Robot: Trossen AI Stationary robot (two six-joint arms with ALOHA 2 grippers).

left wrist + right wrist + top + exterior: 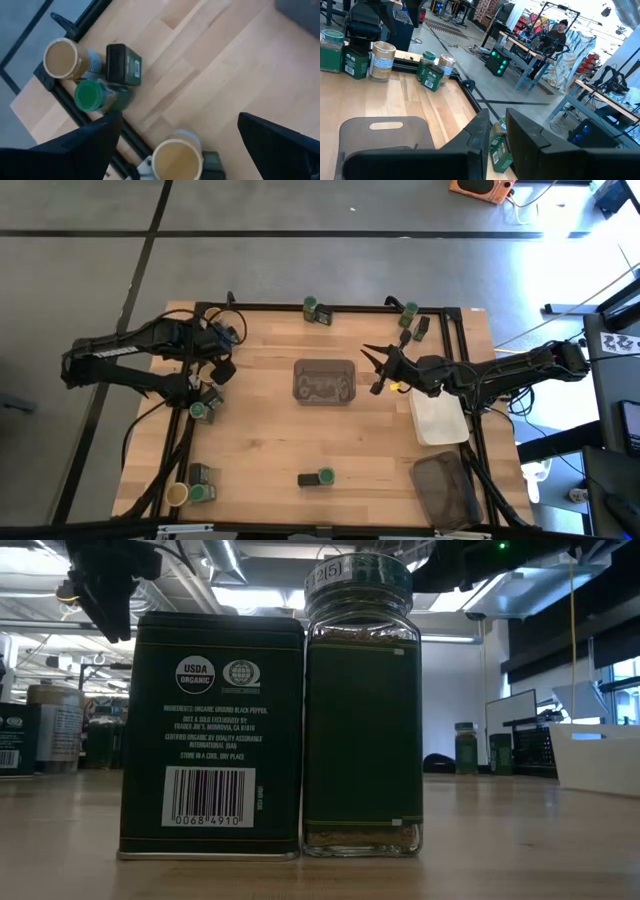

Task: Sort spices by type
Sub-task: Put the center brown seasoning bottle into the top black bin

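the left gripper (pixel 207 393) has its jaws spread wide and holds nothing; it hangs over a tan-lidded jar (pixel 177 159) standing against a dark tin (pixel 212 161) and a green-lidded jar (pixel 198 411), well to the left of the grey tray (pixel 324 367) at the middle of the table (pixel 270 445). the right gripper (pixel 373 372) has its jaws slightly open, empty, just right of that tray, by a white tray (pixel 438 420). more jars and tins sit in small groups: one at the table's corner nearest the left arm (pixel 88 94), a tin and jar below the grey tray (pixel 317 478), others along the far edge (pixel 318 309).
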